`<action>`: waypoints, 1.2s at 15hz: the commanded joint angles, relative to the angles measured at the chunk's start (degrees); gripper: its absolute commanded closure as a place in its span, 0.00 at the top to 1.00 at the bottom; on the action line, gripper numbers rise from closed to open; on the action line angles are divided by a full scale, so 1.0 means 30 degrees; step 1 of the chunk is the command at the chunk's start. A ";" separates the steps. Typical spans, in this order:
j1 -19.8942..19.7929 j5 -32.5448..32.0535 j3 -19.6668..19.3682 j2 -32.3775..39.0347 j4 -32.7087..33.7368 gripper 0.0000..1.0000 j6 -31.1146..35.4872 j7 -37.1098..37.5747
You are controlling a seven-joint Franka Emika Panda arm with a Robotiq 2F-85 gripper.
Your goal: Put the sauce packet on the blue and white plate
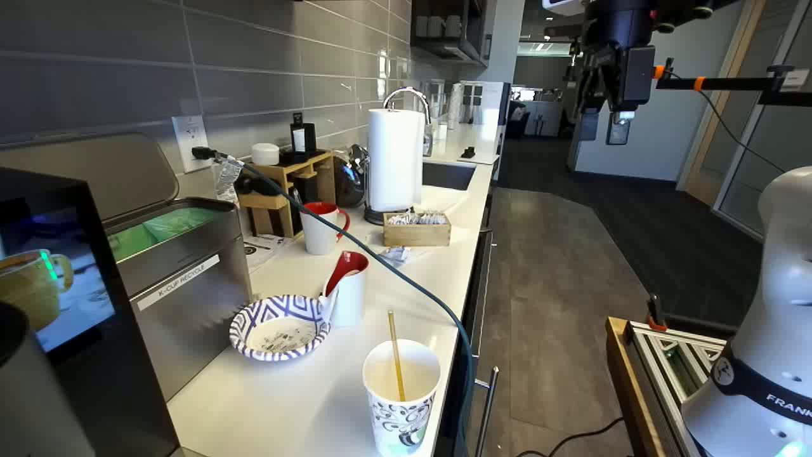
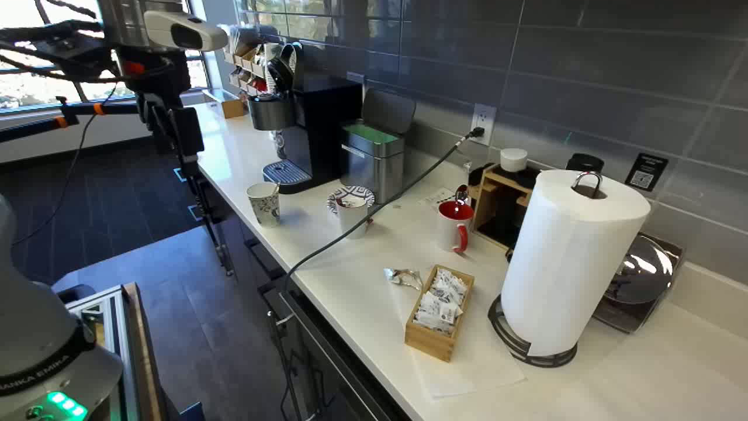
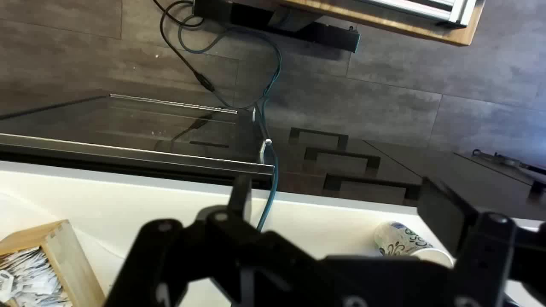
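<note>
Beside the wooden box lies a silvery packet, perhaps sauce; the blue-and-white plate sits well apart from the box. Gripper: fingers spread.

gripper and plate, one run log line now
gripper: open, empty | silver packet: on counter, beside wooden box | blue and white plate: packet absent

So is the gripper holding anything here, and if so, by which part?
Nothing is held: the gripper is open, its fingers apart. The cord and cup showing beyond them in the wrist view are down at the counter.
</note>
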 commanded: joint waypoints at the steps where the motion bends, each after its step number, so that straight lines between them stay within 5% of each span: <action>1: 0.0061 -0.0018 -0.0034 0.0014 0.0046 1.00 -0.0043 0.0037; 18: 0.0129 0.0241 -0.0076 0.0739 0.0378 1.00 0.0544 0.0245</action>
